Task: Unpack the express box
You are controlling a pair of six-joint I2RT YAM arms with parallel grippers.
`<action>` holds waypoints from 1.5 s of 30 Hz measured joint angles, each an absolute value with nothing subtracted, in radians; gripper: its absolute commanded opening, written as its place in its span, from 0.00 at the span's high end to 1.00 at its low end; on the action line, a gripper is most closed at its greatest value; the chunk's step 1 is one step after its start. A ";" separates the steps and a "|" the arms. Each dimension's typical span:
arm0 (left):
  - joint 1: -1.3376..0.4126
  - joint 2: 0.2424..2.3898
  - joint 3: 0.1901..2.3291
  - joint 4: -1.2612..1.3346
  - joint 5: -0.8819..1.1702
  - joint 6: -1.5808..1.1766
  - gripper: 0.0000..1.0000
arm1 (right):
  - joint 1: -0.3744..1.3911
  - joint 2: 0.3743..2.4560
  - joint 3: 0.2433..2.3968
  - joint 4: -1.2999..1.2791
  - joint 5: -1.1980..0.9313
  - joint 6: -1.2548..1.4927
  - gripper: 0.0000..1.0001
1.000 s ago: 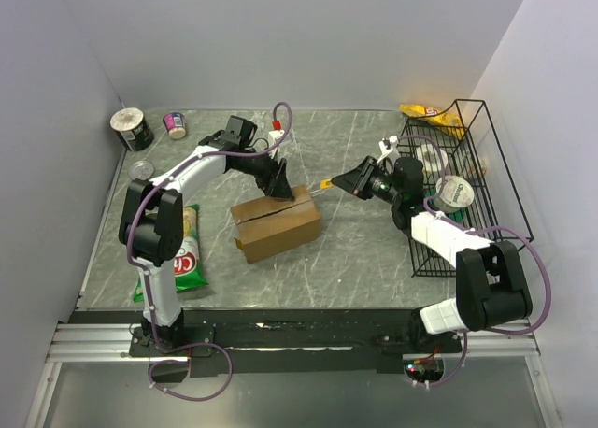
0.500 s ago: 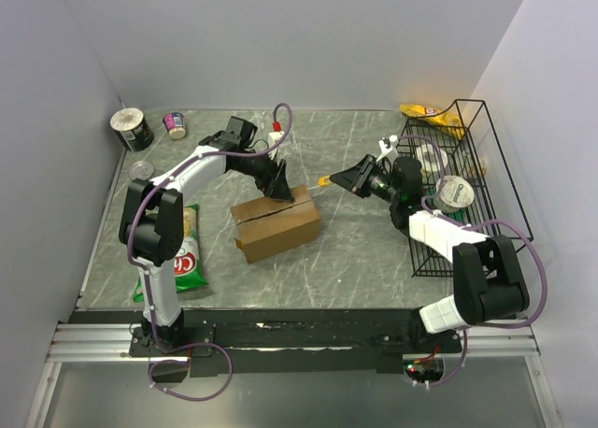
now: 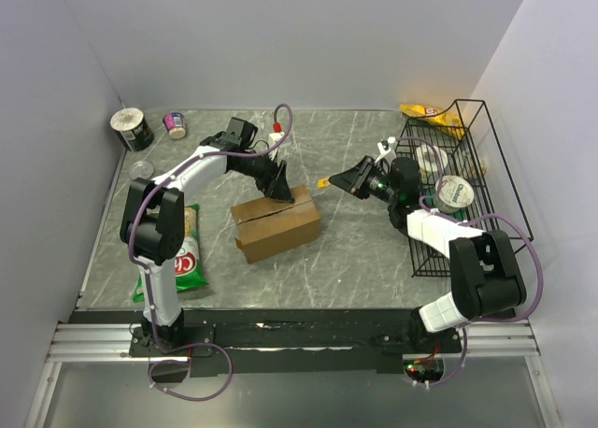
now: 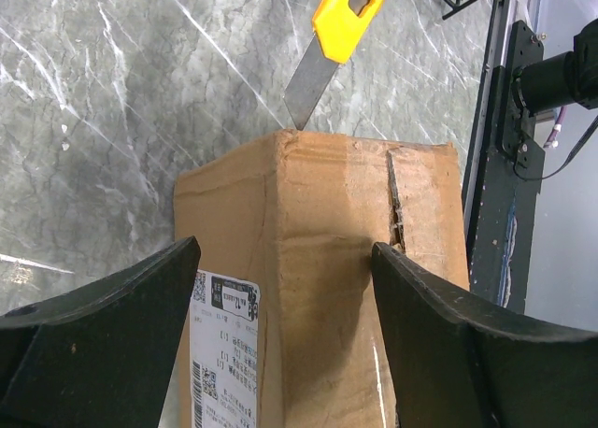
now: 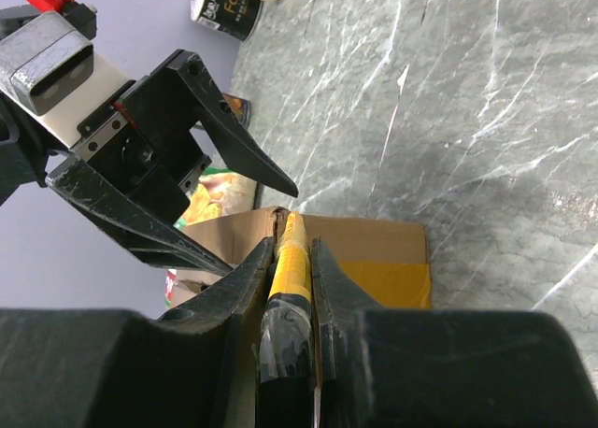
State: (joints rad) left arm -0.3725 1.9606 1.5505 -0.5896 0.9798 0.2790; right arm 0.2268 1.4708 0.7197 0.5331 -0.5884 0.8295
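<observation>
Left claw (image 3: 279,186) released, fingers spread wide over the far end of the box (image 3: 277,227). Box sits mid-table (image 3: 355,250), white label on one side. Right claw (image 3: 348,180) clenched on a yellow knife (image 4: 344,19), blade tip at the box's far top edge; contact unclear. Wire basket (image 3: 509,204) stands at right.

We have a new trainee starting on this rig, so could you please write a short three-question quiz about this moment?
1. True or false: the right gripper holds a yellow utility knife with its blade out.
2. Which thing is the blade tip at? A) the black wire basket; B) the upper edge of the brown cardboard express box; C) the green snack bag.
3. Fill in: the left gripper has its jaws ___, astride the box.
Key: 1 true; 2 B; 3 open.
</observation>
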 measured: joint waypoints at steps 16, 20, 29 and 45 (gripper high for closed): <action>-0.373 1.961 1.551 -0.592 0.979 0.279 0.20 | 0.226 1.488 0.731 0.552 -0.632 0.882 1.00; -0.373 1.961 1.551 -0.595 0.979 0.279 0.20 | 0.221 1.516 0.773 0.496 -0.665 0.885 1.00; -0.373 1.961 1.551 -0.605 0.971 0.297 0.22 | 0.172 1.568 0.852 0.387 -0.773 0.886 1.00; -0.365 1.980 1.560 -0.611 0.970 0.297 0.27 | 0.152 1.592 0.887 0.295 -0.838 0.873 1.00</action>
